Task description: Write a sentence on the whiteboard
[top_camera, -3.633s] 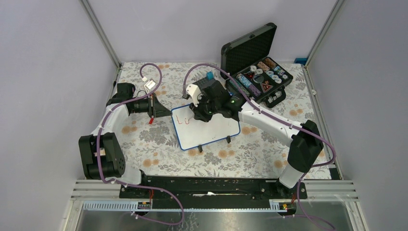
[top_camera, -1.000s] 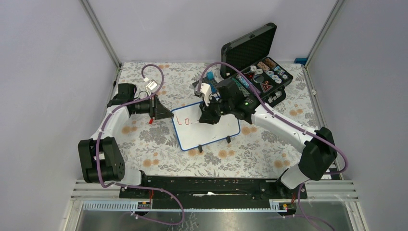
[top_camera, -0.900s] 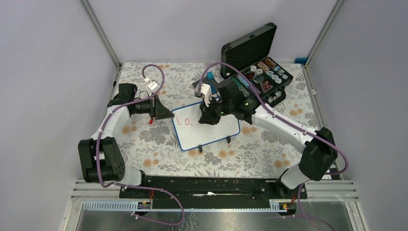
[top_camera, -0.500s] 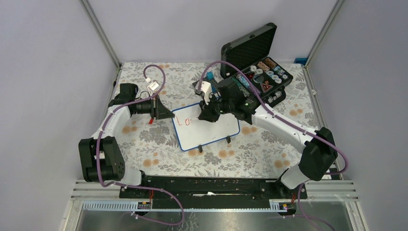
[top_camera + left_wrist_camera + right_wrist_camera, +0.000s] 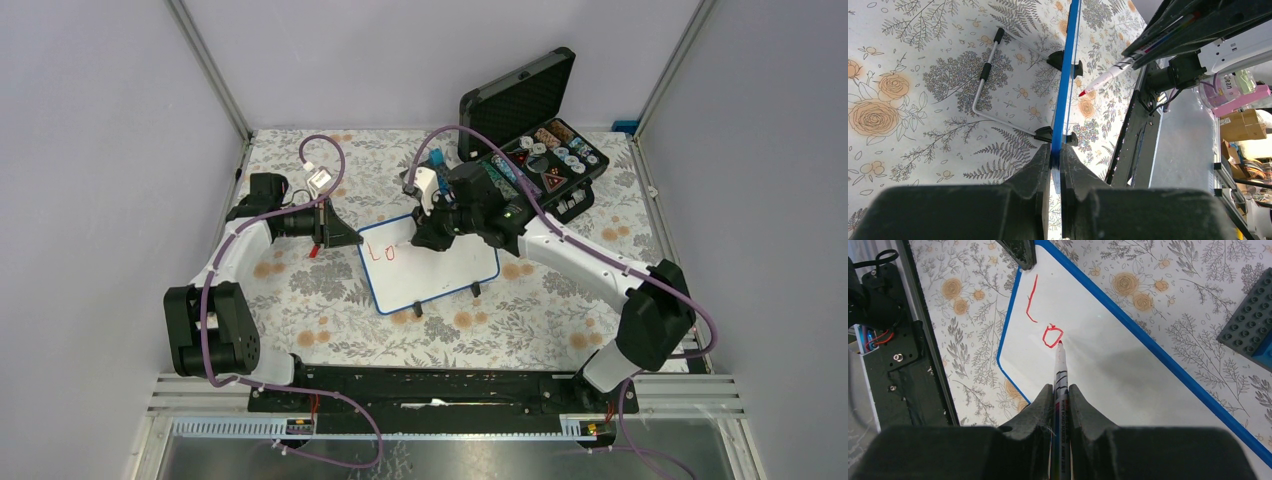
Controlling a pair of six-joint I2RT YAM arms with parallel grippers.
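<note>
Now | whiteboard (image 5: 440,275) mid-table, its left edge pinched in the closed left gripper (image 5: 1055,155) | right gripper (image 5: 1060,390) clamped on marker (image 5: 1060,367), red tip just right of the "o" | sentence (image 5: 1045,322) reads "Lo"; 3.6 s ago the "o" was unfinished and the right gripper further left.

Top external: looked down from above and behind me, wide enough for the whole table (image 5: 330,300).
Left wrist: rode close behind my left gripper (image 5: 1055,152), sighting edge-on along the whiteboard (image 5: 1066,75).
Right wrist: looked closely down my right gripper (image 5: 1061,390) and marker (image 5: 1059,360) onto its face.
Shared: all three held the whiteboard.
</note>
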